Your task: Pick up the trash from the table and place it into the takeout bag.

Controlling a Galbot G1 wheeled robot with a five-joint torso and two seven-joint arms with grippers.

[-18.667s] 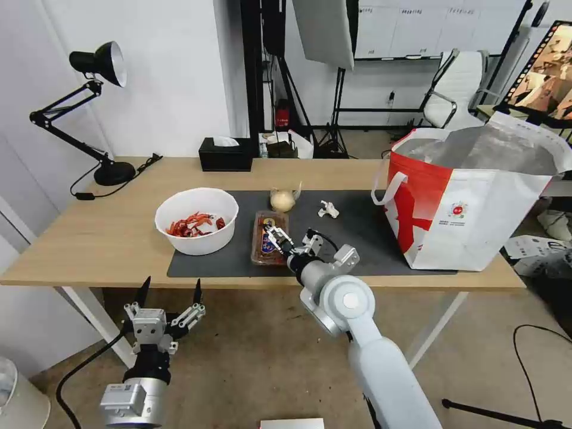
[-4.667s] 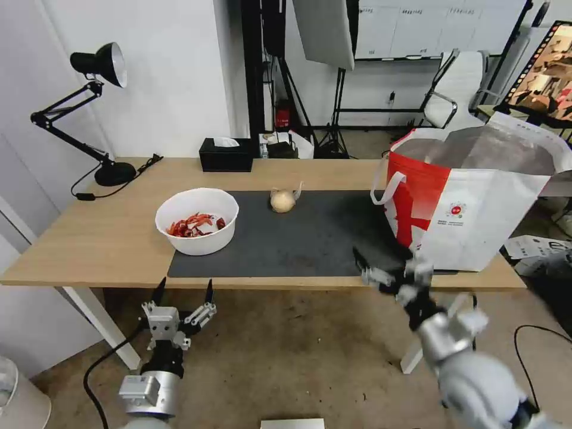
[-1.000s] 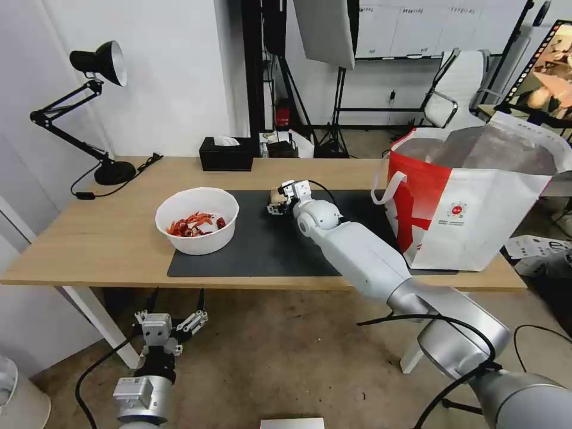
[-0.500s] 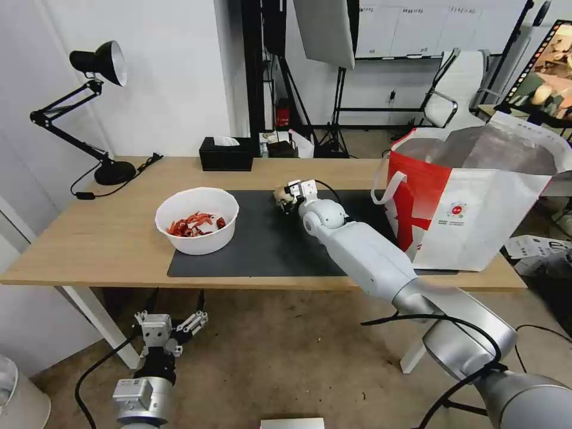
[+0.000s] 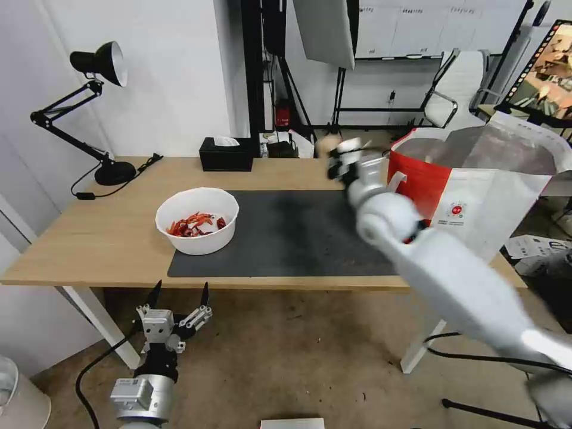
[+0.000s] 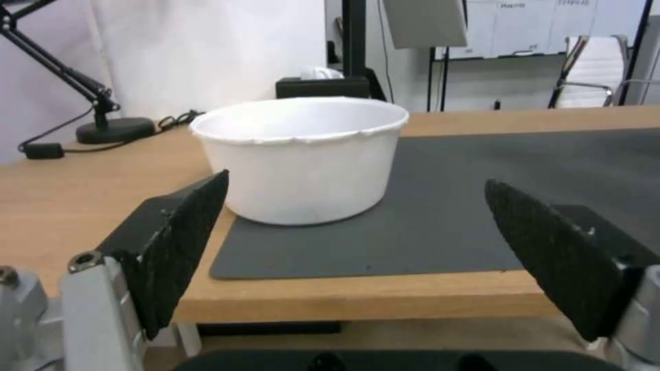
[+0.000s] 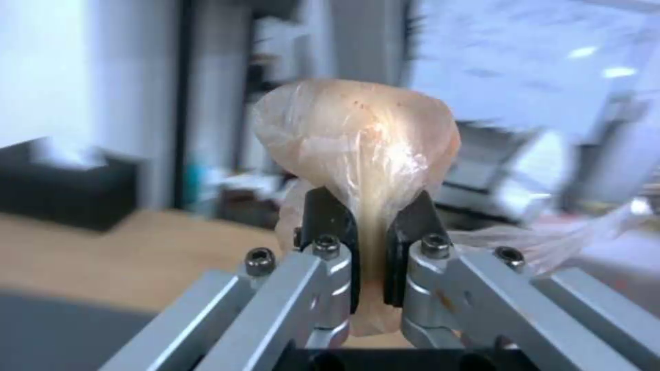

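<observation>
Desk (image 5: pixel 89 238) held bowl (image 5: pixel 196 220); right gripper (image 5: pixel 341 159), clamped on pouch (image 7: pixel 358 154) beside takeout bag (image 5: pixel 476 202), should clear rim before release.

A black desk lamp (image 5: pixel 98 62) with a bent arm stands in front of a plain white wall (image 5: pixel 173 71). To the right of the lamp there is a black tissue box (image 5: pixel 226 154). Farther right, behind the box, dark stands with thin legs (image 5: pixel 339 89) rise from the floor. A white office chair (image 5: pixel 456 86) sits far to the right of the lamp, near a whiteboard (image 5: pixel 429 27). The floor (image 5: pixel 286 363) is brownish and speckled, and a black cable (image 5: pixel 530 357) lies on it.
</observation>
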